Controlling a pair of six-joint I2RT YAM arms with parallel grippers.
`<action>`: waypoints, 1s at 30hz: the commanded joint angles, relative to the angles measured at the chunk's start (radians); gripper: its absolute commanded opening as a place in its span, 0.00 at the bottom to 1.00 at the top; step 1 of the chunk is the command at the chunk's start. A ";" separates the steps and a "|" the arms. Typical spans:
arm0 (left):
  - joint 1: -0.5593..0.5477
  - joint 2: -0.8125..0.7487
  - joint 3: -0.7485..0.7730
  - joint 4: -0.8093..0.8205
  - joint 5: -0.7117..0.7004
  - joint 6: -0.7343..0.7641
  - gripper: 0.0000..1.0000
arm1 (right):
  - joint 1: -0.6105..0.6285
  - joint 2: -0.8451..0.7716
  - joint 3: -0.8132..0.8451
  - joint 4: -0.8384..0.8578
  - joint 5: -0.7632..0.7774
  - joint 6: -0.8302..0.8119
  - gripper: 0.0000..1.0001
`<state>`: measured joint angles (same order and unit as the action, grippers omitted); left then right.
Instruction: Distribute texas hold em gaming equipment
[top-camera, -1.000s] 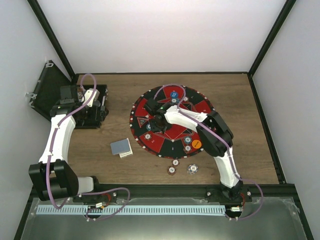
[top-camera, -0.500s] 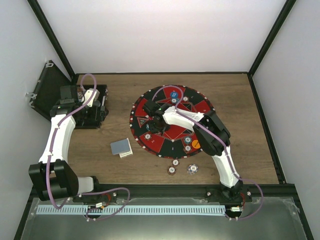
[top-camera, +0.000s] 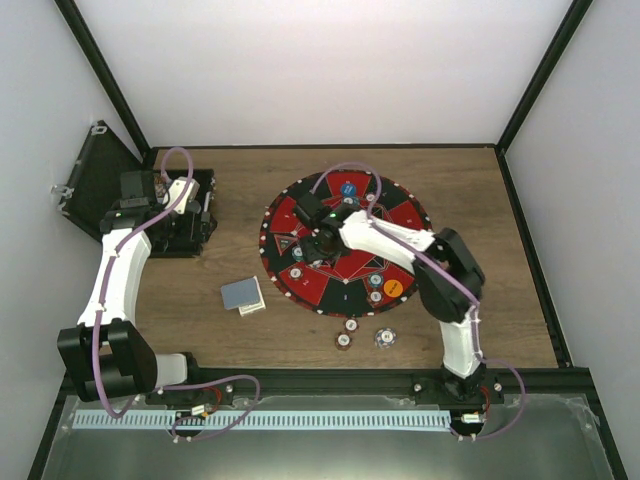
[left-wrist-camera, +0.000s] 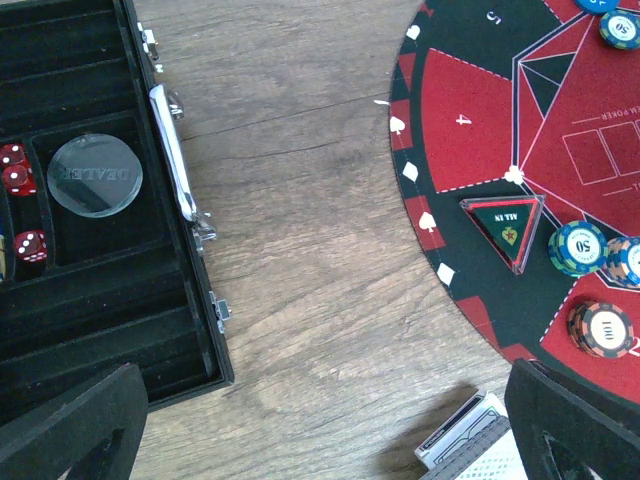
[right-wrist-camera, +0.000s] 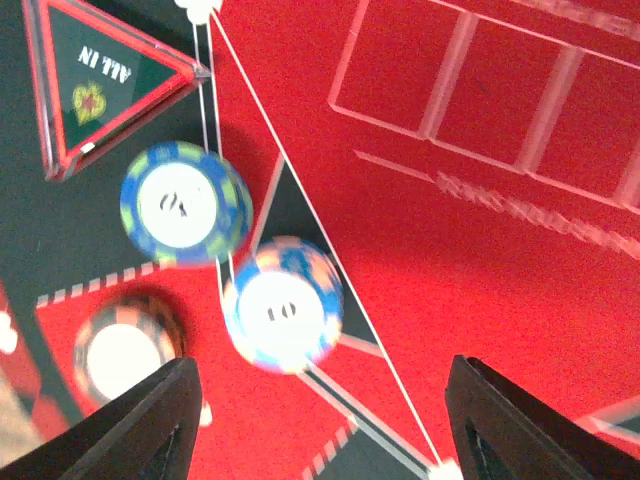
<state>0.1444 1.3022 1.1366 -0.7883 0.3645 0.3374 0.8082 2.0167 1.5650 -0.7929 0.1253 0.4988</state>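
Observation:
My right gripper (top-camera: 325, 238) hangs over the left half of the round mat (top-camera: 400, 215), open, with nothing between its fingers. Below it on the mat lie a light blue and orange chip (right-wrist-camera: 283, 303), a blue and green chip (right-wrist-camera: 185, 205) and a dark red chip (right-wrist-camera: 125, 345). My left gripper (left-wrist-camera: 330, 440) is wide open and empty, hovering by the case's right edge (top-camera: 190, 225). A deck of grey-blue cards (top-camera: 243, 295) lies on the wood. An orange button (top-camera: 393, 288) and a blue button (top-camera: 347, 187) rest on the mat.
The black case (left-wrist-camera: 90, 290) stands open at the left, with a clear dealer disc (left-wrist-camera: 95, 175) and red dice (left-wrist-camera: 12, 170) in it. An all-in triangle (right-wrist-camera: 105, 80) sits on the mat. Three chips (top-camera: 352, 332) lie on the wood in front of the mat.
The right arm's elbow has swung out to the right while its gripper has stayed over the mat's left half. The left arm has not moved.

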 joint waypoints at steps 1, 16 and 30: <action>0.007 -0.002 0.000 -0.002 0.010 0.012 1.00 | 0.000 -0.209 -0.131 -0.055 0.053 0.033 0.71; 0.007 -0.002 -0.016 0.007 0.034 0.008 1.00 | 0.002 -0.813 -0.779 -0.138 -0.060 0.339 0.80; 0.007 -0.007 -0.029 0.014 0.039 0.005 1.00 | 0.029 -0.841 -0.885 -0.105 -0.116 0.371 0.77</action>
<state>0.1444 1.3025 1.1217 -0.7872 0.3870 0.3408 0.8188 1.1557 0.6937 -0.9142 0.0212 0.8494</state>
